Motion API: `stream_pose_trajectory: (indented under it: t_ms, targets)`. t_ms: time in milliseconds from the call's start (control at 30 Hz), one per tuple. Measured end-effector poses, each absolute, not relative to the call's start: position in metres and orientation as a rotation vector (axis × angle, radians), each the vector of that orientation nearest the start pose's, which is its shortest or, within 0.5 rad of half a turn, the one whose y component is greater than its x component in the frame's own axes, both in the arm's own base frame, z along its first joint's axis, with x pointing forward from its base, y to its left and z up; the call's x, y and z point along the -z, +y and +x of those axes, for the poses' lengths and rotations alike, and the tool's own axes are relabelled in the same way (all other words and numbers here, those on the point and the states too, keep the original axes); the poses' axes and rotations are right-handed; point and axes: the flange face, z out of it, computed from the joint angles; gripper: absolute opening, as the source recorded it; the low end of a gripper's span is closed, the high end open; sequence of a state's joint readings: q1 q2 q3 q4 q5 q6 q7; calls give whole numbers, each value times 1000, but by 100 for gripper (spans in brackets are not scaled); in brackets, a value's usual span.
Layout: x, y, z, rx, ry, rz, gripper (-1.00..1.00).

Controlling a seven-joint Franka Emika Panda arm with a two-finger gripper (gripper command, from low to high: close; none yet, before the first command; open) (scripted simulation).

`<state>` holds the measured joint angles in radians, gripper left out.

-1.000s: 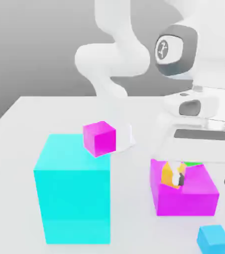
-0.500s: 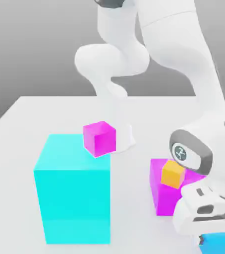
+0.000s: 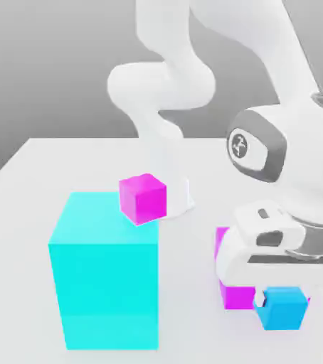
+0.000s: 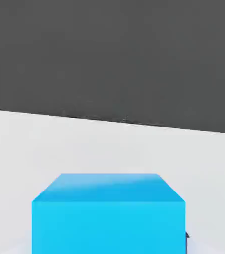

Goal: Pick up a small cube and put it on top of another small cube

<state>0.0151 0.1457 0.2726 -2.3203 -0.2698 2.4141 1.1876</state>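
Since half a second earlier, the gripper [image 3: 282,304] had risen, lifting the small blue cube [image 3: 283,308] clear of the table [image 3: 22,185]; it was clenched on the cube, just in front of the big magenta block [image 3: 230,288]. Risks: the arm hid the stacking target, so a blind drop could miss. A shallow grip might let the cube slip. A swing could clip the magenta block, less likely the big cyan block [image 3: 104,274], well apart.

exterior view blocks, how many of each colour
cyan: 1, the large cyan block
magenta: 2, the small magenta cube and the large magenta block behind the gripper
sky-blue: 1, the small sky-blue cube in the gripper
total: 4
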Motion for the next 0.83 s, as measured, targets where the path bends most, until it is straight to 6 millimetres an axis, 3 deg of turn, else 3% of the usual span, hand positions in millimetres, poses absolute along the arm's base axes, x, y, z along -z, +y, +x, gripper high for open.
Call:
stream_pose_trajectory:
  t_ms: [233,567,633,733,767,833]
  targets:
    - [-362,64,477,95,1188,-3079,-100]
    - [-465,-19,404,10,1130,-2964,-100]
    - [-461,-26,394,0,1110,-2943,-100]
    - [-422,-29,391,-3,1104,-2936,-100]
    - [-415,-29,390,-3,1103,-2936,100]
    - [-415,-29,390,-3,1103,-2936,100]
